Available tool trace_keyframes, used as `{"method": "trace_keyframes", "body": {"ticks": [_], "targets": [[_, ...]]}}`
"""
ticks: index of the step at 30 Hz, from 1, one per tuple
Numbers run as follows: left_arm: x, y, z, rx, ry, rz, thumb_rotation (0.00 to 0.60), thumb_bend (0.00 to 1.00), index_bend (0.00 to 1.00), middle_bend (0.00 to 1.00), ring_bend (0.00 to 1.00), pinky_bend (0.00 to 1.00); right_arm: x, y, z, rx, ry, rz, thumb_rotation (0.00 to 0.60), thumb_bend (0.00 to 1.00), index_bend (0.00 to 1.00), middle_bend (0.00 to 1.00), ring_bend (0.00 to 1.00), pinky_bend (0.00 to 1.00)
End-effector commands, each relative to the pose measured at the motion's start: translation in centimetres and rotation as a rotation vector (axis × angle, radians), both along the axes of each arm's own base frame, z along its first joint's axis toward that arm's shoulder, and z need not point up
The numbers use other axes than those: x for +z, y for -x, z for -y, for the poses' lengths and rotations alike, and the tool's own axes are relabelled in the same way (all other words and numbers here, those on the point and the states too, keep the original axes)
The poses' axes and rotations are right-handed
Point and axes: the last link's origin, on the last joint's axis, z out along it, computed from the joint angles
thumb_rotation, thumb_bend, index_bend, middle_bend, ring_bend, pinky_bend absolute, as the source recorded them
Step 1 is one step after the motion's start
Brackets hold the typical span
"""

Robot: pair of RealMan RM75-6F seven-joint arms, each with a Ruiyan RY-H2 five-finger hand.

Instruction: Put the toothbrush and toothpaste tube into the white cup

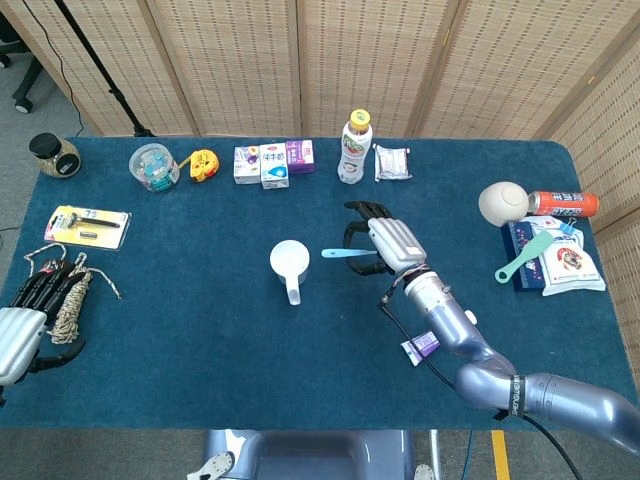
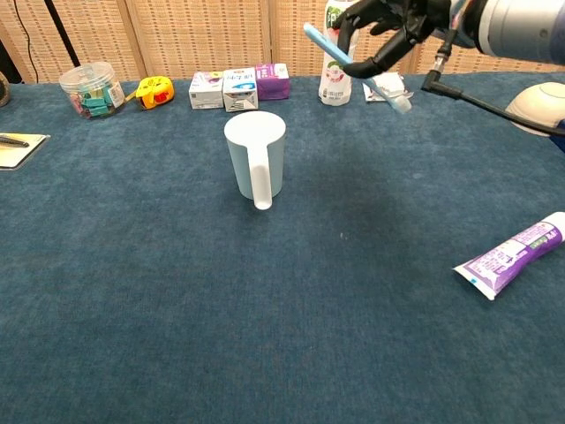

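Right hand (image 1: 385, 243) raised above the table, arm stretched forward, fingers (image 2: 375, 62) curled around a toothbrush (image 1: 344, 253). Left hand (image 1: 28, 318) raised over the near-left table edge, fingers extended.

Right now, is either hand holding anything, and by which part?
The right hand holds the toothbrush around its middle, handle pointing toward the white cup. The left hand holds nothing.
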Motion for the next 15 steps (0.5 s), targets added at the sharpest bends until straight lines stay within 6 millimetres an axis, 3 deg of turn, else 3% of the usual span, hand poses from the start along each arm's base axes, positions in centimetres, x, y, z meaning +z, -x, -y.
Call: {"method": "trace_keyframes", "body": {"ticks": [1,10,15], "targets": [[0.0,0.0,-0.1,0.001,0.003,-0.001,0.600,0.24,0.00,0.00,0.00,0.00,0.0,-3.0,0.4,-0.006,-0.037,0.084,0.600,0.42,0.55,0.11,0.00,0.00],[-0.3,0.0,-0.2,0.000,0.018,-0.012,0.600,0.24,0.00,0.00,0.00,0.00,-1.3,-8.0,0.7,-0.024,-0.096,0.164,0.600,0.42,0.54,0.11,0.00,0.00],[-0.3,0.0,-0.2,0.000,0.021,-0.011,0.600,0.24,0.00,0.00,0.00,0.00,-2.0,-9.5,0.8,-0.031,-0.094,0.181,0.600,0.43,0.54,0.11,0.00,0.00]]}}
